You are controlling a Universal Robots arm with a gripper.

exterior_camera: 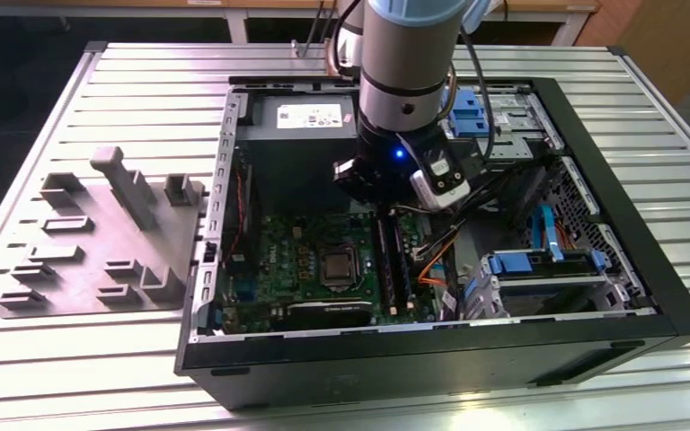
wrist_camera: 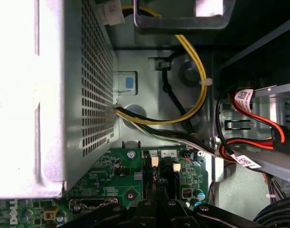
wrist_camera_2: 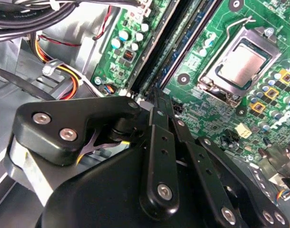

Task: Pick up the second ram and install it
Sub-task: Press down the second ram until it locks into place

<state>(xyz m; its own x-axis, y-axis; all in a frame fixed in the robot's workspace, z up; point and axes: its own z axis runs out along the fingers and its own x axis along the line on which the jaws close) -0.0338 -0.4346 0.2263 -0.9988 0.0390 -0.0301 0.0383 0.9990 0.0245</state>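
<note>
My claw (wrist_camera_2: 157, 97) is drawn narrow, the fingers (wrist_camera_2: 157, 142) close together and tapering to a tip just over the near end of the slots (wrist_camera_2: 152, 52). I cannot tell whether anything thin is pinched between them. In the second wrist view a dark blue-green strip, which I take for a ram (wrist_camera_2: 185, 45), stands edge-up along one slot, running away from my tip. Whether it is the second stick or its neighbour, and whether it is fully down, I cannot make out.

To do this well, I judge that the stick must stand square over its slot. The push should go straight down and even along its length, with no twist. Both end latches need to close.

Beside the slots sits the socket (wrist_camera_2: 242, 66) with its metal lid and lever, on the green board (exterior_camera: 309, 260). On the other side, yellow and orange cables (wrist_camera_2: 64, 78) crowd in, so my knuckles have little room. The first wrist view has the perforated grey supply (wrist_camera: 50, 95) and a loop of yellow wire (wrist_camera: 192, 71).

The case (exterior_camera: 441, 346) lies open on a ribbed metal counter (exterior_camera: 141, 99). A grey fixture tray (exterior_camera: 93, 242) is just beside it toward the exterior view's left. Wooden furniture stands behind the counter.
</note>
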